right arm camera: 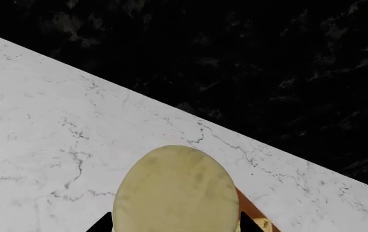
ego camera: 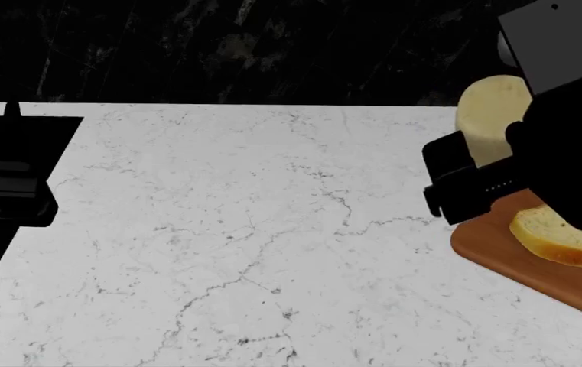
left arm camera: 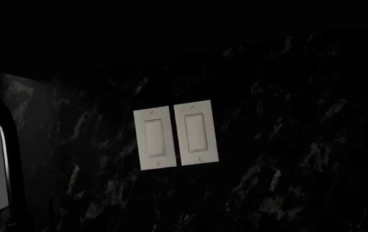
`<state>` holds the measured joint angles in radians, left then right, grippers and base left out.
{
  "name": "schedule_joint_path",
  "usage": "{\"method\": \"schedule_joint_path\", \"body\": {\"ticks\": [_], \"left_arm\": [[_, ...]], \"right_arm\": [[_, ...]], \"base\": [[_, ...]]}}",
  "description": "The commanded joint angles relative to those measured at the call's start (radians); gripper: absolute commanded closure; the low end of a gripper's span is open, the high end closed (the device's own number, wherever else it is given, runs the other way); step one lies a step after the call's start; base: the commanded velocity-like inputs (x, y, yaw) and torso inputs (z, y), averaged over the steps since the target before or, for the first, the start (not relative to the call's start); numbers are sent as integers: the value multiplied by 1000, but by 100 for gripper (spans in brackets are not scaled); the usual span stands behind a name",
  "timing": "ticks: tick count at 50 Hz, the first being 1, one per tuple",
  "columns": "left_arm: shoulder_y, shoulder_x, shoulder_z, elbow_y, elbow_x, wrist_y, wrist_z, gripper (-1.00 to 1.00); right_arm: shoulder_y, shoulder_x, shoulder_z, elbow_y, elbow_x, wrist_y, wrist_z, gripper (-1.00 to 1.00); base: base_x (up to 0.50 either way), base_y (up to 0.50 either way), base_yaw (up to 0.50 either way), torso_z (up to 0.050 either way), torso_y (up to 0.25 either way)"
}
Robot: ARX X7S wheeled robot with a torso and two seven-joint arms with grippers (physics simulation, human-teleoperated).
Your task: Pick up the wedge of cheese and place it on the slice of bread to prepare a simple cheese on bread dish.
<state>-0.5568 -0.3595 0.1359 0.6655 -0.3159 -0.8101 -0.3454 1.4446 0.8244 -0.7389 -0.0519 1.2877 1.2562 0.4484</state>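
A: What sits between the right gripper's (right arm camera: 174, 227) jaws?
B: The wedge of cheese (right arm camera: 176, 191), filling the gap. Beyond the jaws lies bare white countertop (right arm camera: 54, 135), then the dark wall (right arm camera: 248, 63) blocks.
A: Under them?
B: The wooden board (ego camera: 535, 279) with the slice of bread (ego camera: 547, 233).

right end effector (right arm camera: 174, 224) clamps the wedge of cheese (right arm camera: 176, 191), raised.
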Motion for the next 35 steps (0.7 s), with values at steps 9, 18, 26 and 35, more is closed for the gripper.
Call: {"method": "schedule_joint_path", "body": {"ticks": [9,18,26,35], "left_arm": [[-1,-3,3,-3,-4,0,-7,-100],[7,-6,3,-5,-2,14,-8,-100],[10,-7,4,-13,-3,23,-7,-100],[10,-9,5,-13,-5,24,-10,-100]], "right_arm": [[33,27,-50,141,-139,-37,-102,100],[101,-5,-112,266,-228,-55,-199,100],[111,-19,-113,321,-231,-35,-190,100],[112,-19,-114,321,-230,-35,-190,100]], "base": [[0,0,0,0,0],[0,0,0,0,0],[0,0,0,0,0],[0,0,0,0,0]]}}
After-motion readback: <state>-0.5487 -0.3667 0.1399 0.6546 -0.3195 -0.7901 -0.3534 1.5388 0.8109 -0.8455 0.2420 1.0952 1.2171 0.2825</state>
